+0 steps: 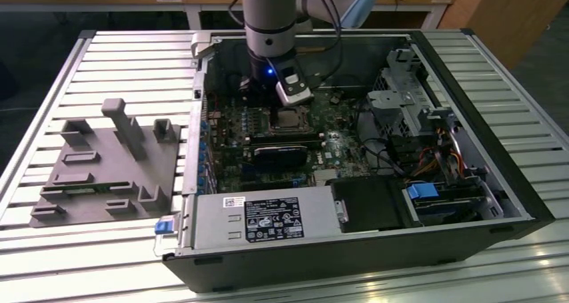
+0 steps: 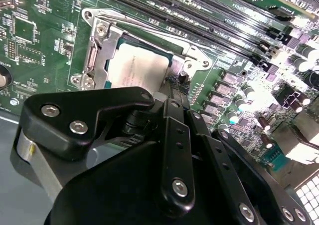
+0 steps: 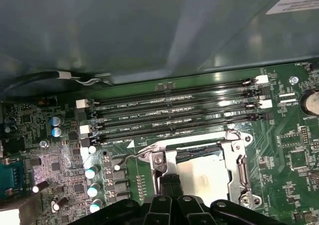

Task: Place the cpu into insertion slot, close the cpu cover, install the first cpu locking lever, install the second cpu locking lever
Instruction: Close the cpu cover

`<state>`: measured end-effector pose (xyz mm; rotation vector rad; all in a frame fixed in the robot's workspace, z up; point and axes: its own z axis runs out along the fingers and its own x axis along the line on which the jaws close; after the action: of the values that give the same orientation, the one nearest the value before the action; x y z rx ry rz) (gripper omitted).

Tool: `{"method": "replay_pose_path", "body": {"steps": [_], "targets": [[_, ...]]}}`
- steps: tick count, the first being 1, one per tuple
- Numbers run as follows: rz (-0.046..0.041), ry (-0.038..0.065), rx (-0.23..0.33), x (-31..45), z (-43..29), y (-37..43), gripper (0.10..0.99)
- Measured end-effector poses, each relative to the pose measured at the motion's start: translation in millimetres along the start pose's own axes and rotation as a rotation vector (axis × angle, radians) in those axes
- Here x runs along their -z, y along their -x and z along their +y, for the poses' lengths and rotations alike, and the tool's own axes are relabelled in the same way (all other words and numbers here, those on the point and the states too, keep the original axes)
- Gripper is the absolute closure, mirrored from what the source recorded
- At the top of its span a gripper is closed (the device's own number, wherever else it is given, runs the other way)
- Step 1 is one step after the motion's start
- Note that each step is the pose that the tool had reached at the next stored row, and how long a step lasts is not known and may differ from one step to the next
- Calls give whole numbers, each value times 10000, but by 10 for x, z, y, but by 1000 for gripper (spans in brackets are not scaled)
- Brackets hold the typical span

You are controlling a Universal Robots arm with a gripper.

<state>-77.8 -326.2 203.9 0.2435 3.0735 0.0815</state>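
Second wrist view: chip (image 2: pixel 135 73) is sitting under the lowered cover (image 2: pixel 105 50); gripper (image 2: pixel 175 85), pressed together, is hovering at its edge; latching unclear.

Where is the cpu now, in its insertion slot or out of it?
In. In the second wrist view the cpu lies flat, seated within the insertion slot.

Cpu (image 2: pixel 137 73): silvery square chip, flat in insertion slot (image 2: pixel 147 48), just beyond end effector (image 2: pixel 174 93) tip. Cpu cover (image 2: pixel 110 48): silver frame, lying flat around chip.
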Motion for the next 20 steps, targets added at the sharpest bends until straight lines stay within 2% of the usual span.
{"method": "replay_pose_path", "body": {"steps": [4, 9, 15, 20], "targets": [[10, 54, -2, -16, -4, -13, 980], [49, 309, -19, -17, -3, -13, 980], [55, 349, -22, -19, -9, -12, 980], [72, 448, -28, -24, -13, -4, 980]]}}
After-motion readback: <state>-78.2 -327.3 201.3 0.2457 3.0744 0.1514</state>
